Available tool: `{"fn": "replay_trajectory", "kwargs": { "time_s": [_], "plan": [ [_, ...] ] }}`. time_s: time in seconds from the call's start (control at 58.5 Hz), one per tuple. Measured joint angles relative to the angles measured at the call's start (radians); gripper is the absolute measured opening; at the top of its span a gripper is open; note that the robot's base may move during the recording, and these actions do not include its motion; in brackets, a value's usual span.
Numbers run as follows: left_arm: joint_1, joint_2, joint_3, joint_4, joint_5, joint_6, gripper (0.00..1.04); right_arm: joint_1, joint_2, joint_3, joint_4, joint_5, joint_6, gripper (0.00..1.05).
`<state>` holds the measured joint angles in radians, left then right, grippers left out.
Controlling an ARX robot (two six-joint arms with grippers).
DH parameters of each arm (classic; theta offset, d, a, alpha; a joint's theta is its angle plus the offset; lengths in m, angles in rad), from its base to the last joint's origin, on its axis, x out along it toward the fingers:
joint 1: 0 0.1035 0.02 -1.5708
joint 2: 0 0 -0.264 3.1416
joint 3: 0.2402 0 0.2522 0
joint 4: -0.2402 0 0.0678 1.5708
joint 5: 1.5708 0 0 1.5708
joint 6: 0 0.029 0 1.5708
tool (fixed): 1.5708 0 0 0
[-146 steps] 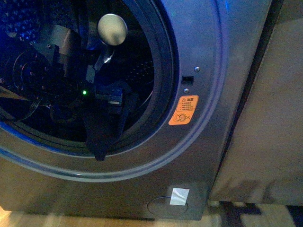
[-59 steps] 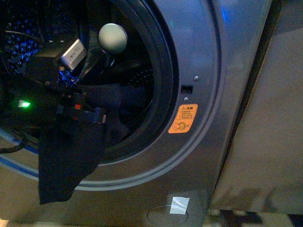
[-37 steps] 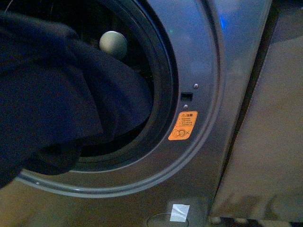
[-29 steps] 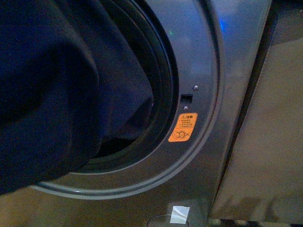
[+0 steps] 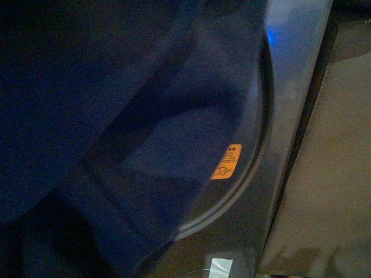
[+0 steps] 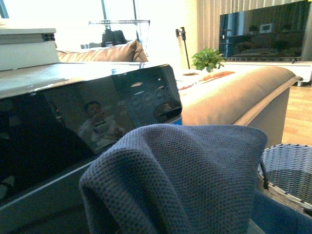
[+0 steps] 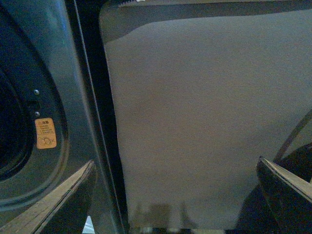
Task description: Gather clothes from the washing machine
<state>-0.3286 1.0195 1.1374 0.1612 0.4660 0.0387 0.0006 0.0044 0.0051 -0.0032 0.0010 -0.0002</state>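
The dark navy clothes (image 5: 116, 127) hang close before the front camera and hide most of the washing machine (image 5: 290, 87), its porthole and my left gripper. Only the machine's grey right side and orange sticker (image 5: 226, 162) show. In the left wrist view the clothes (image 6: 180, 180) drape over my left gripper, which is shut on them; its fingers are hidden under the knit fabric. The machine's glossy dark top panel (image 6: 87, 122) lies beyond. My right gripper (image 7: 175, 195) is open and empty, facing the beige wall beside the machine (image 7: 48, 97).
A woven wicker basket (image 6: 287, 168) stands at the right edge of the left wrist view. A beige sofa (image 6: 229, 92) is behind the machine there. A beige panel (image 5: 324, 174) flanks the machine's right side; it also fills the right wrist view (image 7: 195, 112).
The clothes have come out of the drum and up toward the front camera, from hanging at the porthole rim to covering about the left two-thirds of the view. The drum and left arm are now hidden.
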Motion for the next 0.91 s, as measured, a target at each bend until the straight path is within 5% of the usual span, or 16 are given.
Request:
{"fn": "replay_trajectory", "kwargs": {
  "time_s": [0.188, 0.444, 0.718, 0.906],
  "plan": [
    [-0.237, 0.173, 0.224, -0.072, -0.121, 0.037, 0.07, 0.000, 0.000, 0.000, 0.000, 0.000, 0.000, 0.97],
    [-0.431, 0.356, 0.486, -0.172, -0.192, 0.093, 0.07, 0.000, 0.000, 0.000, 0.000, 0.000, 0.000, 0.97],
    [-0.524, 0.567, 0.798, -0.303, -0.233, 0.119, 0.07, 0.000, 0.000, 0.000, 0.000, 0.000, 0.000, 0.97],
    [-0.529, 0.587, 0.834, -0.309, -0.233, 0.119, 0.07, 0.000, 0.000, 0.000, 0.000, 0.000, 0.000, 0.97]
  ]
}}
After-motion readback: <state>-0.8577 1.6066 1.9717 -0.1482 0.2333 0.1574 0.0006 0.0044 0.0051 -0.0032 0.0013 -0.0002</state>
